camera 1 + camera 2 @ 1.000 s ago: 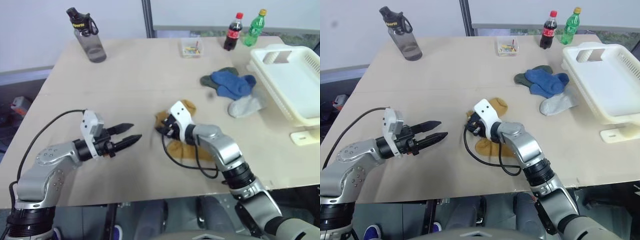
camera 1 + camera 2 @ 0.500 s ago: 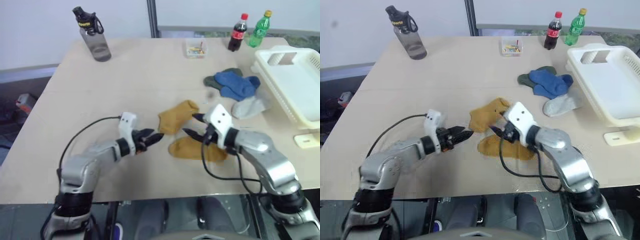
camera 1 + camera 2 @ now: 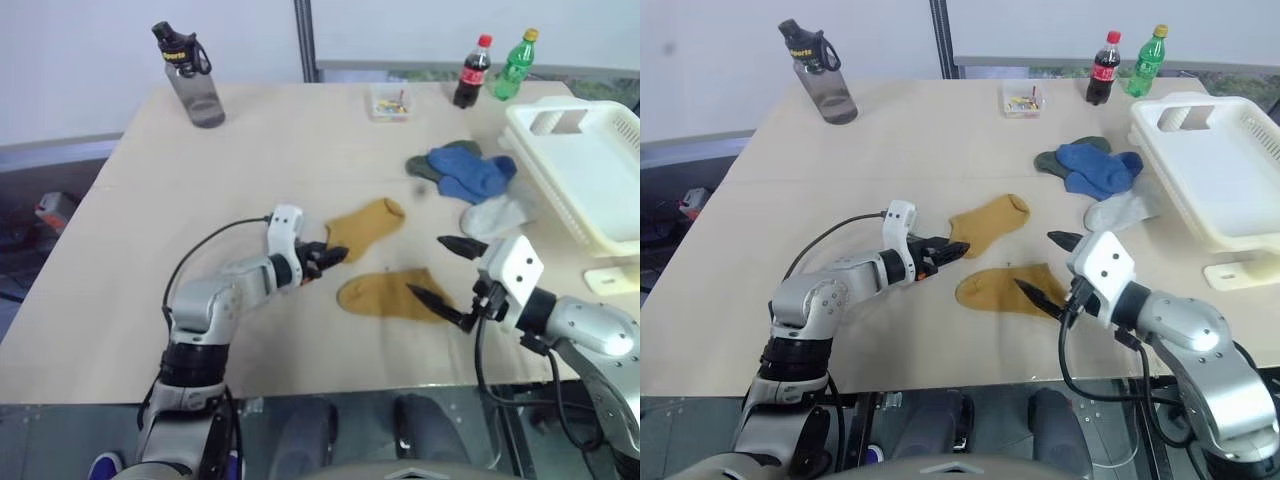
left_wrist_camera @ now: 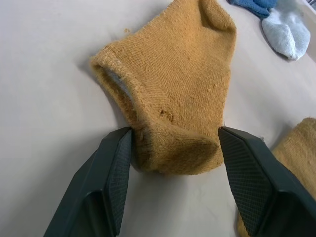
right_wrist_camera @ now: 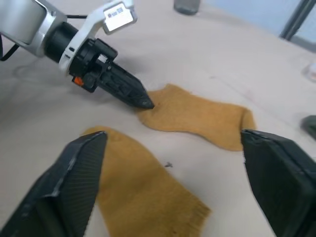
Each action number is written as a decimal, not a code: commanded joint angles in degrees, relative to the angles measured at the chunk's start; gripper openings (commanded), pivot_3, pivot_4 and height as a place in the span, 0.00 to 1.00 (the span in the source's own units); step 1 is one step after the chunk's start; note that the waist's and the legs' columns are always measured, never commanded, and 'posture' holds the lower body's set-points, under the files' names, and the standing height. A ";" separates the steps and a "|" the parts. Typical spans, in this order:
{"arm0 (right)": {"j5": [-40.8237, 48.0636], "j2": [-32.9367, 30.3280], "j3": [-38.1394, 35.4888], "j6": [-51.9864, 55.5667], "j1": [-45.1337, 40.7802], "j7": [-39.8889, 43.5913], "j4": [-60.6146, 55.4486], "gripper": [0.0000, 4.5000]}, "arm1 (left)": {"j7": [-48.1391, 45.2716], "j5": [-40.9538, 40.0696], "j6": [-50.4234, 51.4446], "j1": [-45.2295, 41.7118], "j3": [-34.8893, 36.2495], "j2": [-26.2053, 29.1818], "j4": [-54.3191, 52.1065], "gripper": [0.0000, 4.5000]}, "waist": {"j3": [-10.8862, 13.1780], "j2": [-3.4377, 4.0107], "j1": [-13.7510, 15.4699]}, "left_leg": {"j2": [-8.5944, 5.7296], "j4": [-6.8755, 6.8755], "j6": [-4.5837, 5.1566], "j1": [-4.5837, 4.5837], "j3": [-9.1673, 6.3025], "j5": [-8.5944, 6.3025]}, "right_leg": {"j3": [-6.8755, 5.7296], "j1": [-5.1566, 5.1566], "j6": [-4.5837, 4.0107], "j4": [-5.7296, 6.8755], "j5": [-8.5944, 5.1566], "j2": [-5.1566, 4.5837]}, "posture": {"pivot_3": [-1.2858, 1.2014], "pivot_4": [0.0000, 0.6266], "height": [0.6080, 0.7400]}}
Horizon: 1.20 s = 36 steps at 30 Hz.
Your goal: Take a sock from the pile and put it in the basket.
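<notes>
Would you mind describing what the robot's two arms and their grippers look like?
Both arms are silver-grey metal with rounded joint housings and black wrist sections. Each carries a white box-shaped camera housing at the wrist, with a black cable looping back along the arm. The left gripper and right gripper each have two black, tapered fingers with cross-hatched inner pads.

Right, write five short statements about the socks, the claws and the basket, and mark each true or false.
1. The left claw straddles the cuff end of a mustard-yellow sock. True.
2. The right claw is clamped on the second mustard-yellow sock. False: it is open, holding nothing.
3. The large cream-white slotted plastic basket already holds a sock. False: no sock in its visible part.
4. The blue sock lies on a dark green sock. True.
5. The light grey sock is between the bottles. False: it lies beside the basket.
</notes>
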 commanded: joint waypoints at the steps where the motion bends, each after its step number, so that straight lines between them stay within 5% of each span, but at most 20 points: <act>1: 0.53 -1.13 -3.76 -0.45 1.93 -1.78 -4.17 1.00 | 0.15 1.60 0.67 -0.92 -0.18 -0.17 4.41 0.65 | -0.03 0.00 0.02 | 0.00 0.00 0.00 0.00 0.00 0.00 | 0.01 0.00 0.00 0.00 0.00 0.00 | 0.52 0.24 1.00; 7: 0.48 -1.73 -4.32 -1.10 4.62 -3.34 -5.15 1.00 | 0.56 1.92 1.37 -1.76 1.33 -1.32 7.17 0.05 | -0.04 -0.01 0.03 | 0.01 0.00 0.00 -0.01 0.00 0.00 | 0.00 0.01 0.00 -0.03 0.00 0.00 | 0.52 0.24 1.00; 8: 0.40 -1.70 -4.05 -1.24 4.68 -3.56 -5.03 1.00 | 0.38 2.05 1.19 -1.61 1.47 -1.19 7.10 0.02 | -0.03 -0.01 0.05 | 0.02 0.00 0.00 -0.02 0.00 0.00 | 0.00 0.00 0.00 -0.05 0.00 -0.01 | 0.52 0.24 1.00; 15: 0.82 -2.00 -2.88 -2.68 4.96 -3.20 -3.67 1.00 | -6.55 -1.99 -1.74 0.58 6.54 1.47 4.82 0.02 | -0.03 -0.01 -0.17 | 0.04 -0.01 -0.01 -0.06 0.00 -0.01 | 0.00 -0.02 0.01 -0.09 -0.01 -0.03 | 0.52 0.24 1.00; 22: 1.46 -2.84 -2.27 -4.27 6.16 -1.62 -2.70 1.00 | -19.76 -0.29 -12.60 1.55 12.21 17.00 5.63 0.02 | 0.04 -0.11 -0.15 | 0.14 -0.11 -0.03 -0.25 0.02 0.00 | 0.04 -0.32 -0.04 -0.09 -0.02 0.11 | 0.52 0.24 1.00; 26: 1.54 -2.68 -2.33 -4.94 6.49 -1.72 -2.22 1.00 | -28.68 -8.94 -1.16 -6.29 14.37 27.43 6.25 0.02 | 0.14 -0.28 0.52 | 0.15 -0.11 -0.02 -0.37 -0.05 0.00 | -0.05 -0.33 -0.02 -0.18 -0.02 0.03 | 0.52 0.24 1.00; 29: 2.25 -2.51 -2.95 -4.41 6.64 -2.05 -2.20 1.00 | -34.97 -14.14 8.63 -12.21 9.34 32.82 3.45 0.02 | 0.15 -0.29 0.62 | 0.13 -0.07 -0.02 -0.50 -0.11 -0.01 | -0.15 -0.35 0.00 -0.28 -0.02 -0.03 | 0.52 0.24 1.00; 31: 2.43 -2.54 -3.08 -4.02 6.73 -2.35 -2.26 1.00 | -32.77 -11.43 10.11 -15.25 3.33 31.75 1.98 0.02 | 0.14 -0.27 0.82 | 0.09 -0.08 -0.02 -0.55 -0.12 -0.01 | -0.17 -0.36 0.01 -0.31 -0.02 -0.05 | 0.52 0.24 1.00; 36: 2.81 -2.56 -3.82 -2.55 7.77 -4.01 -3.58 1.00 | -19.96 -0.34 8.66 -20.25 -12.92 15.56 3.91 0.02 | 0.14 -0.28 1.29 | -0.04 -0.01 -0.01 -0.66 -0.13 0.00 | -0.16 -0.35 0.09 -0.28 -0.05 -0.07 | 0.52 0.24 1.00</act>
